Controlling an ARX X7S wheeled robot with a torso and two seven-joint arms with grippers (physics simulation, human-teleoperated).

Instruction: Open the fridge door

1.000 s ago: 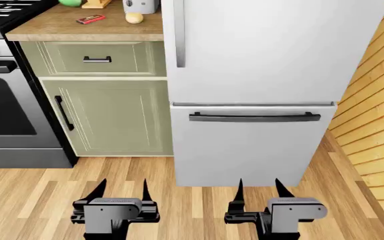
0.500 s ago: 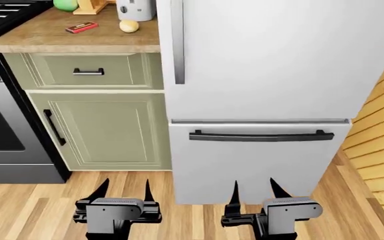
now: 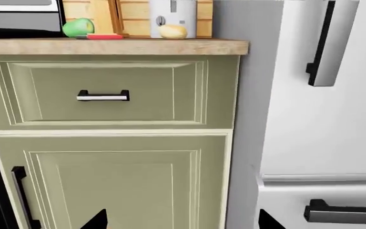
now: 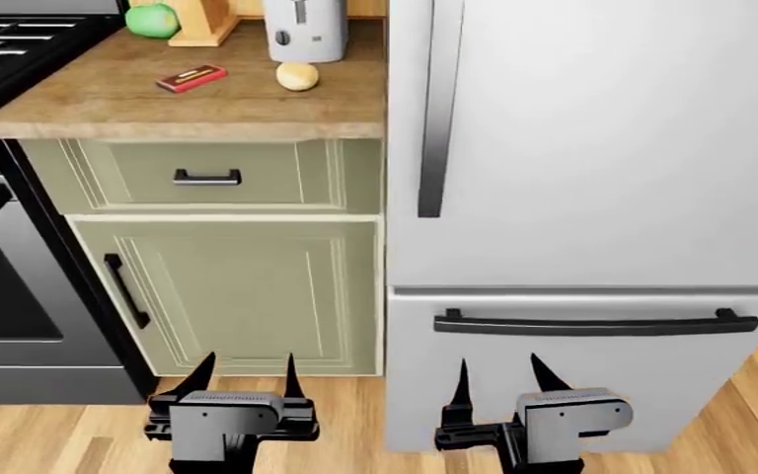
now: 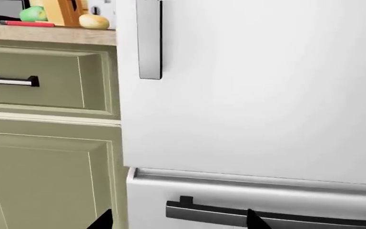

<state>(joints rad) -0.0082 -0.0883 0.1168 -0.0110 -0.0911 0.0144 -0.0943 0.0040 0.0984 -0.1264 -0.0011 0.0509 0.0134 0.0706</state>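
Two claws low, empty, fingers spread: left claw [image 4: 242, 380] faces green cabinet door [image 4: 241, 291], right claw [image 4: 500, 380] faces freezer drawer [image 4: 576, 365]. Fridge door [image 4: 616, 138] above, shut; bar handle [image 4: 438, 109] on side beside cabinet, unreached, likely why arms idle.

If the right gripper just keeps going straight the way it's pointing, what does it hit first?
Probably the freezer drawer front, near its black horizontal handle, judging by the right wrist view. The right gripper sits low, well below the fridge door's vertical handle. Depth is unclear.
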